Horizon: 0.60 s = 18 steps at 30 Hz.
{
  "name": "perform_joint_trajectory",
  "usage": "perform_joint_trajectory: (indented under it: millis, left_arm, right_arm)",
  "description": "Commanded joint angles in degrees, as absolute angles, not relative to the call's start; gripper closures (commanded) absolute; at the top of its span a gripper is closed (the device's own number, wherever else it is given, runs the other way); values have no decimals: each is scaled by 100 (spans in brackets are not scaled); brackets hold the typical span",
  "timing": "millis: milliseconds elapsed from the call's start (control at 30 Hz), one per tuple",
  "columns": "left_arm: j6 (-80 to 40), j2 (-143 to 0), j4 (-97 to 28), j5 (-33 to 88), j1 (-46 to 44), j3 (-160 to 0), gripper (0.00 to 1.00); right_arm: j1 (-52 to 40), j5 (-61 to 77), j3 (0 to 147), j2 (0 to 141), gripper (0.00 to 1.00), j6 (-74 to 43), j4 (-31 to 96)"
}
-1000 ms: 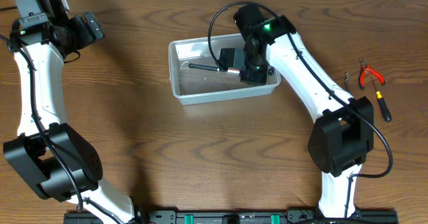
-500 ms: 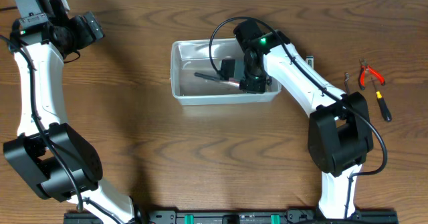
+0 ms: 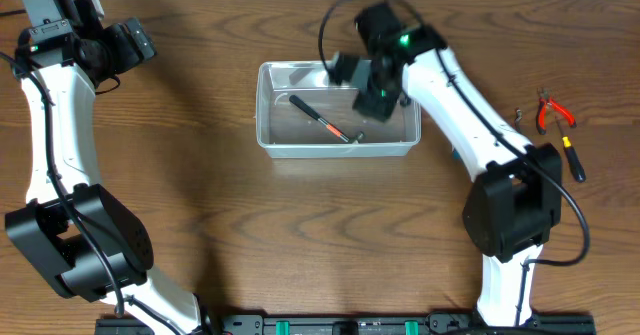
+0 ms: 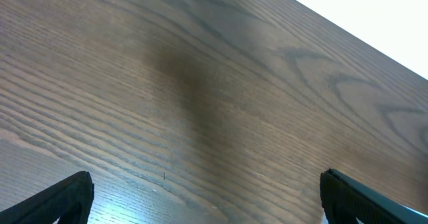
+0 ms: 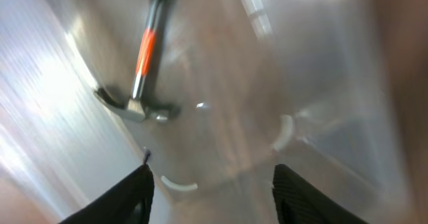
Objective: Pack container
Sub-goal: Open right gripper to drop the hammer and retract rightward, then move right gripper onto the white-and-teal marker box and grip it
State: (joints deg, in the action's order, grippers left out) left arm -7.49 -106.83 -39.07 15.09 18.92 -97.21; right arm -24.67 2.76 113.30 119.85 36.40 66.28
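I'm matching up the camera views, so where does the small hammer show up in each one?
Overhead: the hammer lies diagonally inside the container, upper centre.
Left wrist: not in it, only table.
Right wrist: hammer at upper left, head lowest, by the container wall.
Shared landmark: the clear container, in the overhead and right wrist views.

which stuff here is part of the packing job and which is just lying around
In the job: container, hammer lying inside it, right gripper open above it.
Lying about: red pliers, black screwdriver, left gripper (open).
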Motion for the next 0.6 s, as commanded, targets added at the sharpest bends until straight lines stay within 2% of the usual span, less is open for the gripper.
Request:
perform_joint_trajectory:
  millis: [0, 100, 233, 433, 567]
  left_arm:
    - [-775, -10589, -3924, 1562, 1894, -9810, 2]
    - [-775, -10589, -3924, 1562, 1894, -9810, 2]
    - [-777, -10589, -3924, 1562, 1894, -9810, 2]
    - [-775, -10589, -3924, 1559, 1894, -9810, 2]
    - [-775, -10589, -3924, 1562, 1894, -9810, 2]
  right_arm:
    - [-2106, 158, 12433, 11872, 41, 2126, 7111]
    - [-1653, -1, 13216, 11872, 45, 932, 7832]
    - [-965, 1, 13640, 11872, 43, 21, 8482]
    - [-180, 3, 13476, 11878, 41, -43, 8917]
    - [-32, -8, 13067, 11880, 52, -56, 8976]
